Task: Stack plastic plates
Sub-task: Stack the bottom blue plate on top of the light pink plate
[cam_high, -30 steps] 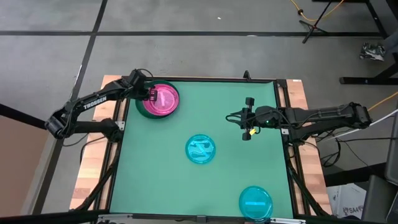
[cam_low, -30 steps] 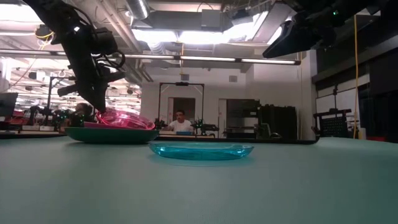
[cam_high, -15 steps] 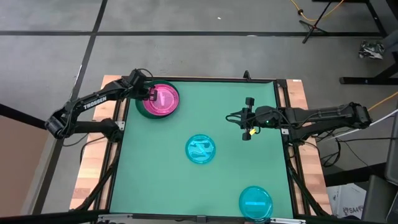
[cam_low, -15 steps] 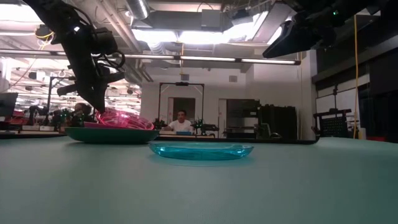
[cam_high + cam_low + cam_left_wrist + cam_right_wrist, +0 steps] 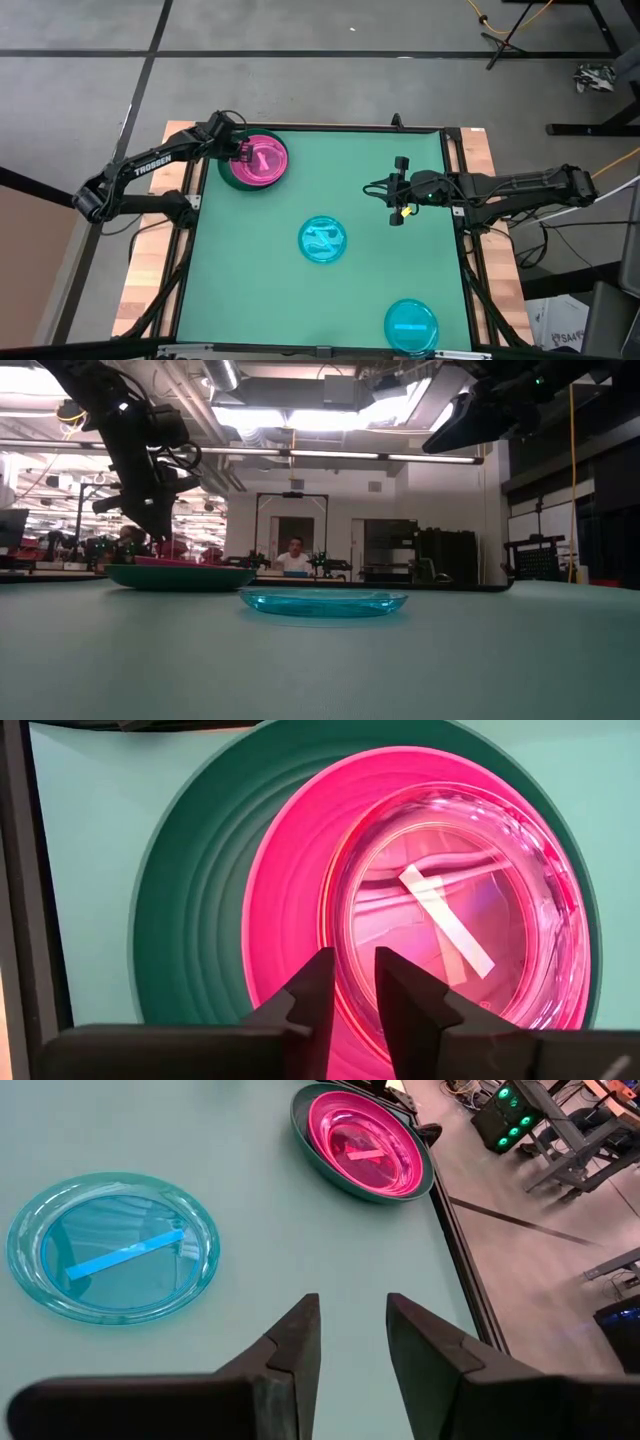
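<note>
A stack sits at the table's far left corner: the dark green plate (image 5: 228,174) (image 5: 185,920) on the table, a solid pink plate (image 5: 290,890) in it, and a small translucent pink plate (image 5: 460,900) lying flat on top. My left gripper (image 5: 241,152) (image 5: 355,982) hovers just over the stack's left rim, open by a narrow gap and clear of it in the low view (image 5: 158,532). My right gripper (image 5: 393,190) (image 5: 352,1320) waits open above the table's right middle. Two cyan plates rest on the table, one mid-table (image 5: 323,240) (image 5: 112,1245) and one near the near edge (image 5: 411,325). No grey plate shows.
The green mat has black rails along its edges (image 5: 190,230), and the left rail runs close beside the stack. Bare mat lies between the stack and the middle cyan plate (image 5: 322,601). People and benches show in the room far behind the table.
The small translucent pink plate was tilted, its left rim raised at my left gripper's fingers. It has dropped flat onto the solid pink plate and no longer shows above the green plate's rim in the low view. Both arms have stayed in place.
</note>
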Controlling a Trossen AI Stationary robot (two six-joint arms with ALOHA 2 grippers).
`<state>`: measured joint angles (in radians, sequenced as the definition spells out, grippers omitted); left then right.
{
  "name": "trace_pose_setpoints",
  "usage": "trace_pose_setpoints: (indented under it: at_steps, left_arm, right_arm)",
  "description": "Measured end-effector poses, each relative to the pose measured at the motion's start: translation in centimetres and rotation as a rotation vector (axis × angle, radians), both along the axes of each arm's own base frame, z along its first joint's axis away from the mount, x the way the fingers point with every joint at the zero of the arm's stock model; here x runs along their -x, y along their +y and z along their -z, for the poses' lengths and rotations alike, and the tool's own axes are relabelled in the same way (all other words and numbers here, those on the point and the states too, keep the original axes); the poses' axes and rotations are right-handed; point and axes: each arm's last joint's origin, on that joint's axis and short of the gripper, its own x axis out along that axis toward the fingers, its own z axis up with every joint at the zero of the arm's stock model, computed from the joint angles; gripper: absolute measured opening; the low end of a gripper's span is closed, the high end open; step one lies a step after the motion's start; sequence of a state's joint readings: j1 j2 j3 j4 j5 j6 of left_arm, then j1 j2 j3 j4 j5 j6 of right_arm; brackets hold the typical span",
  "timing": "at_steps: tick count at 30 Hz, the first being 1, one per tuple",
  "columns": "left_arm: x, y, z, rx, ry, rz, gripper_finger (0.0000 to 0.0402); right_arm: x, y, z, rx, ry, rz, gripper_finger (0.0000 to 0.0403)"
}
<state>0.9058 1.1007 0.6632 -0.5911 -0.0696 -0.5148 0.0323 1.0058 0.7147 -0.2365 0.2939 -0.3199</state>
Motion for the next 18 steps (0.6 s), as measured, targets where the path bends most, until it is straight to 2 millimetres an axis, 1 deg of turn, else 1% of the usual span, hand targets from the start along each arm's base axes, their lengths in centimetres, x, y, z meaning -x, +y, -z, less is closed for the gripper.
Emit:
trace_pose_setpoints:
  at_steps: [10, 14, 18]
  left_arm:
    - [-0.2, -0.1, 0.0, -0.001, 0.001, 0.012, 0.0070]
    - [-1.0, -0.8, 0.0, -0.001, 0.002, 0.064, 0.0070]
    - [-2.2, -2.0, 0.0, -0.004, 0.002, 0.150, 0.0070]
  right_arm:
    - [0.0, 0.0, 0.0, -0.003, 0.000, -0.005, 0.0111]
    - [0.0, 0.3, 0.0, -0.047, 0.002, -0.081, 0.0111]
    - [-0.1, 0.7, 0.1, -0.117, 0.003, -0.188, 0.0111]
